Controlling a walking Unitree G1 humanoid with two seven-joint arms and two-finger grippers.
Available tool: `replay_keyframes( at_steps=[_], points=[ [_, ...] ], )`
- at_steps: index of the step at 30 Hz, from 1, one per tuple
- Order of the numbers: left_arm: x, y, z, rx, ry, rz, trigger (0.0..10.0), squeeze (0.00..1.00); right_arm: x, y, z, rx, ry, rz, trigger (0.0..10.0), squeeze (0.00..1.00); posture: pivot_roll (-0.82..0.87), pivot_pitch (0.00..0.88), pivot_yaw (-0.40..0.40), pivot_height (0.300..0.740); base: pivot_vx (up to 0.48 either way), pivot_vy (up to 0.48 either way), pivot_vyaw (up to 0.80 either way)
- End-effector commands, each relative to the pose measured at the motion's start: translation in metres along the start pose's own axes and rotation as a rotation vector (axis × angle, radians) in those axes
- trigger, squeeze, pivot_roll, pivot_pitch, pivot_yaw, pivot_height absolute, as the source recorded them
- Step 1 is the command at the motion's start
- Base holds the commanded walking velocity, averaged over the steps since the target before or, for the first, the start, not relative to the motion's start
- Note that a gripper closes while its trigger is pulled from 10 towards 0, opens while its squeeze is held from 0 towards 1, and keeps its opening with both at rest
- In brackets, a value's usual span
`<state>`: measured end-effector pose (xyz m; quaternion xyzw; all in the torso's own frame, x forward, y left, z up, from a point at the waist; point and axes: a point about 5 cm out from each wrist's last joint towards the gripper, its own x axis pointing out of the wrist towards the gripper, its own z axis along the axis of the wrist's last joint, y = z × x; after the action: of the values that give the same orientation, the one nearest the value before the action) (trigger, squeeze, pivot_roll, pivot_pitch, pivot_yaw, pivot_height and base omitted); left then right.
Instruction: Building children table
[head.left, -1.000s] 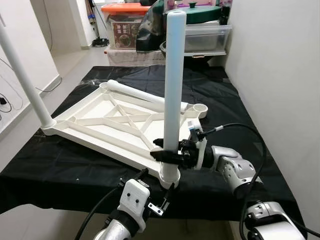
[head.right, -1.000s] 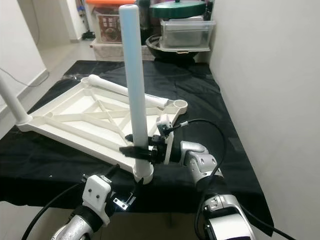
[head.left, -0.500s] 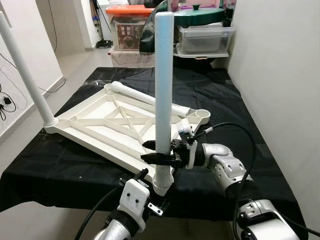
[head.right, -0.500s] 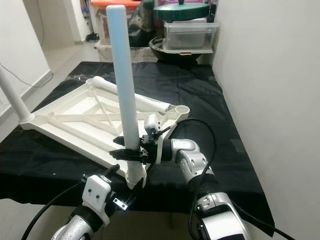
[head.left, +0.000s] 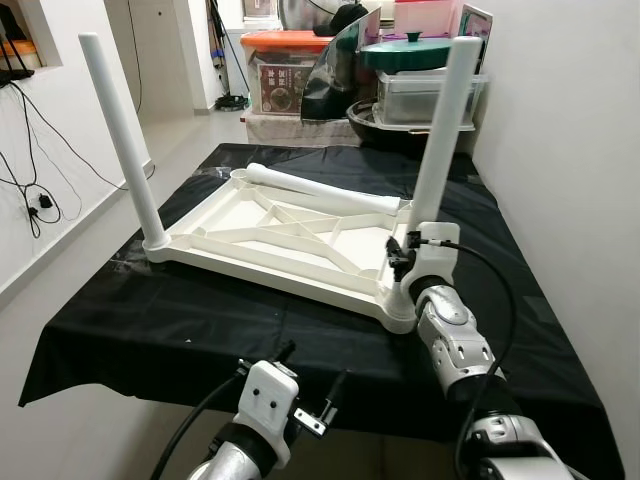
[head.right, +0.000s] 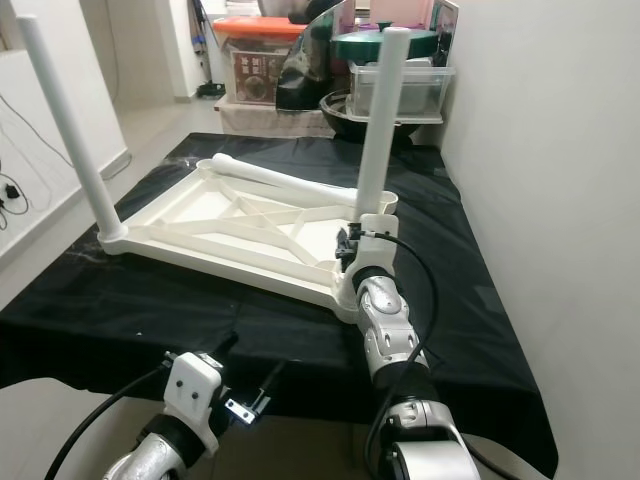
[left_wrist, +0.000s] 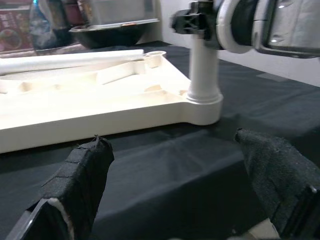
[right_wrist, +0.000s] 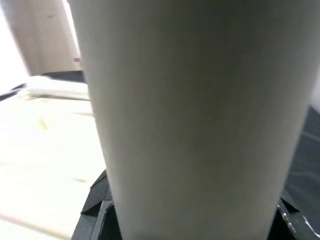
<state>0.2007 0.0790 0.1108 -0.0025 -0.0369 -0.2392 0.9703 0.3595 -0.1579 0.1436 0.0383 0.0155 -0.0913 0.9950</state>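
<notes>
Far-left leg (head.left: 117, 140): a white tube standing upright in the left corner socket of the tabletop.
Tabletop (head.left: 262, 235): white plastic, lying underside up on the black-covered desk (head.left: 140, 330), its ribs forming a cross pattern.
Loose leg (head.left: 320, 191): lies flat along the far edge of the tabletop, resting on it.
Left gripper (left_wrist: 177, 185): hangs low in front of the desk's near edge, its two black fingers (left_wrist: 82, 175) spread wide with nothing between them.
Near-right leg (head.left: 440, 130): upright in the near right corner socket (head.left: 398, 312), leaning slightly.
Right gripper (head.left: 402, 258): at the foot of that leg, just above the socket, fingers closed around the tube; the wrist view has the tube right up against the camera.
Storage box (head.left: 278, 70): orange lid, behind the desk; contents hard to make out.
Clear tub (head.left: 425, 95): behind the desk at the right, lidded, with a green pot lid (head.left: 415, 52) on top.
</notes>
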Motion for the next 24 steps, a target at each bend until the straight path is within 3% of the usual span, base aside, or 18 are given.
replay_keyframes(
  at_steps=[1,5,6,8,9,12,13,14,15,18,19,21,22,24],
  points=[
    [-0.001,0.000,-0.004,-0.006,0.019,-0.002,10.0,0.00,-0.010,-0.014,-0.027,0.052,0.133,-0.179,0.0,0.00,0.00,0.000,0.001,0.740,0.000,0.000,0.00],
    [-0.001,0.000,-0.004,-0.006,0.019,-0.001,10.0,0.00,-0.008,-0.001,-0.027,0.057,0.145,-0.171,0.0,0.00,0.00,0.000,0.001,0.740,0.000,0.000,0.00],
    [-0.001,-0.001,-0.004,-0.006,0.019,-0.001,10.0,0.00,-0.004,0.007,-0.025,0.077,0.126,-0.148,10.0,0.00,0.00,0.000,-0.005,0.740,0.000,0.000,0.00],
    [-0.001,-0.001,-0.004,-0.006,0.018,-0.001,10.0,0.00,-0.002,0.013,-0.023,0.092,0.112,-0.135,10.0,0.00,0.00,0.000,-0.005,0.740,0.000,0.000,0.00],
    [-0.001,-0.001,-0.004,-0.006,0.019,-0.001,10.0,0.00,-0.001,0.021,-0.016,0.101,0.057,-0.069,10.0,1.00,0.00,0.000,-0.007,0.740,0.000,0.000,0.00],
    [-0.001,-0.001,-0.004,-0.006,0.018,-0.001,10.0,0.00,0.000,0.029,-0.006,0.103,-0.017,0.015,10.0,1.00,0.00,0.000,-0.007,0.740,0.000,0.000,0.00],
    [-0.001,-0.001,-0.004,-0.007,0.019,-0.002,10.0,0.00,0.000,0.031,-0.001,0.100,-0.051,0.052,10.0,0.77,0.00,0.000,-0.007,0.740,0.000,0.000,0.00],
    [-0.001,-0.001,-0.004,-0.007,0.019,-0.002,10.0,0.00,0.000,0.032,0.001,0.098,-0.067,0.068,10.0,0.77,0.00,0.000,-0.007,0.740,0.000,0.000,0.00],
    [-0.001,-0.001,-0.004,-0.007,0.019,-0.002,10.0,0.00,0.000,0.034,0.003,0.109,-0.084,0.118,10.0,0.00,0.00,0.000,-0.003,0.740,0.000,0.000,0.00],
    [-0.001,-0.002,-0.004,-0.007,0.020,-0.003,10.0,0.00,0.000,0.040,0.004,0.165,-0.089,0.279,10.0,0.00,0.00,0.000,-0.003,0.740,0.000,0.000,0.00],
    [-0.001,-0.002,-0.004,-0.007,0.020,-0.003,10.0,0.00,0.000,0.040,0.004,0.165,-0.089,0.279,10.0,0.00,0.00,0.000,-0.003,0.740,0.000,0.000,0.00],
    [0.000,-0.001,-0.004,-0.007,0.019,-0.002,10.0,0.00,0.000,0.045,0.005,0.222,-0.065,0.509,10.0,0.00,0.00,0.000,-0.004,0.740,0.000,0.000,0.00],
    [0.000,-0.001,-0.004,-0.007,0.019,-0.002,10.0,0.00,0.000,0.045,0.005,0.222,-0.065,0.509,10.0,0.00,0.00,0.000,-0.004,0.740,0.000,0.000,0.00],
    [0.000,-0.001,-0.004,-0.006,0.018,-0.002,10.0,0.00,-0.002,0.046,0.003,0.247,-0.007,0.717,10.0,0.00,0.00,0.000,-0.003,0.740,0.000,0.000,0.00]
  ],
)
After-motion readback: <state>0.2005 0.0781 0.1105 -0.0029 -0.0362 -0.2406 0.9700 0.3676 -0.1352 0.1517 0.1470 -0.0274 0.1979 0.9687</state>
